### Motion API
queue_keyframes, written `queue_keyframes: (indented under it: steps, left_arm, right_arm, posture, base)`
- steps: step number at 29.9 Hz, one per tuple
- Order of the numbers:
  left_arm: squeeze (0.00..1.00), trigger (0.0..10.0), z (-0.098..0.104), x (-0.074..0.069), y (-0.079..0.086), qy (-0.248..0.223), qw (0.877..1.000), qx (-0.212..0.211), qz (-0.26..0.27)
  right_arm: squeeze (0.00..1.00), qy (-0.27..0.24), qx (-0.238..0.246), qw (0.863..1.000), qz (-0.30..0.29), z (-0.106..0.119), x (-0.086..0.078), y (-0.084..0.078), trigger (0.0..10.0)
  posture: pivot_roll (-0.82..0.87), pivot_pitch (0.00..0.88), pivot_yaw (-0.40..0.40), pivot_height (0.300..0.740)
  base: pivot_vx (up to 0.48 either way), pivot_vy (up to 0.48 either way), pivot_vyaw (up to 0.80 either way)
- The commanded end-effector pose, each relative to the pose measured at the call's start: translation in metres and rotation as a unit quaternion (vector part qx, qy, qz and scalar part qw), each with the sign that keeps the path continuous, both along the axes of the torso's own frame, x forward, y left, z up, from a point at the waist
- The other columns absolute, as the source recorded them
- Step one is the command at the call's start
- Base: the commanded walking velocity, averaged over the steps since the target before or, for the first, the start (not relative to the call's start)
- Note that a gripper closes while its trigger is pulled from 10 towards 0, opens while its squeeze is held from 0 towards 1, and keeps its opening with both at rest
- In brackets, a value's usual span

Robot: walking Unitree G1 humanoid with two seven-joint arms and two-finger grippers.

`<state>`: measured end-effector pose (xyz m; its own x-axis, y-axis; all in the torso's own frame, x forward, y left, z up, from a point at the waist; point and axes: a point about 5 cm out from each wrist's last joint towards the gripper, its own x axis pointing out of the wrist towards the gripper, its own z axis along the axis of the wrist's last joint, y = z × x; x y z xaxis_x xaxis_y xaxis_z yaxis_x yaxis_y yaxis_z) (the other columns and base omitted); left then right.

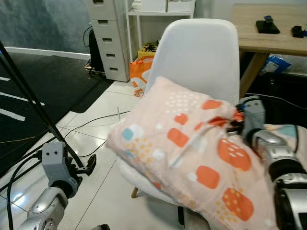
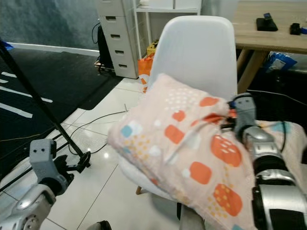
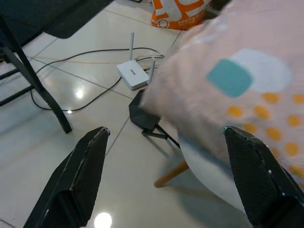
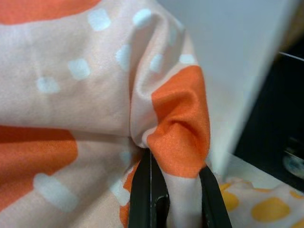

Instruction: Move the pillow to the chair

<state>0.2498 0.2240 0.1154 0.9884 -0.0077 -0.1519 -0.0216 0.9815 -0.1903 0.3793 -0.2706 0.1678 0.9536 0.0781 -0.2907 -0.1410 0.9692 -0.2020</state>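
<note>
Pillow (image 1: 192, 153) tilted diagonally across chair (image 1: 201, 52) seat, corner pinched in right claw (image 4: 173, 190), left claw (image 3: 166, 185) released

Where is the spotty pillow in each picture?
Left eye view: the pillow lies across the white chair, centre to lower right.
Right eye view: the pillow is in the same spot, in front of the chair back.
Left wrist view: its edge hangs over the chair seat.
Right wrist view: a bunched fold is pinched by the right gripper.
Shared landmark: the white chair.
</note>
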Motion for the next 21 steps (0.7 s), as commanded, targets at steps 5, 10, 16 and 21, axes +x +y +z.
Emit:
queue_keyframes:
  steps: [5, 10, 16, 21]
  left_arm:
    - [0.0, 10.0, 0.005, -0.007, 0.014, 0.007, 1.0, 0.012, 0.006]
    - [0.0, 10.0, 0.007, -0.008, 0.02, 0.012, 1.0, 0.021, 0.004]
    - [0.0, 10.0, 0.009, -0.008, 0.023, 0.015, 1.0, 0.025, -0.001]
    - [0.0, 10.0, 0.011, -0.007, 0.023, 0.016, 0.999, 0.027, -0.004]
  right_arm:
    - [0.0, -0.001, -0.029, 0.999, 0.046, 0.004, 0.005, 0.013, 10.0]
    - [0.0, 0.005, -0.082, 0.997, -0.005, 0.009, 0.003, -0.008, 10.0]
    - [0.0, -0.008, -0.145, 0.986, -0.085, 0.021, -0.004, -0.038, 10.0]
    - [0.0, -0.018, -0.169, 0.978, -0.124, 0.03, -0.009, -0.056, 10.0]
  posture:
    - [-0.07, 0.145, 0.145, 0.487]
    - [-0.06, 0.145, 0.16, 0.487]
    - [-0.05, 0.136, 0.173, 0.487]
    - [-0.05, 0.13, 0.178, 0.487]
  base:
    - [0.0, 0.0, 0.0]
    - [0.0, 0.0, 0.0]
    - [0.0, 0.0, 0.0]
    - [0.0, 0.0, 0.0]
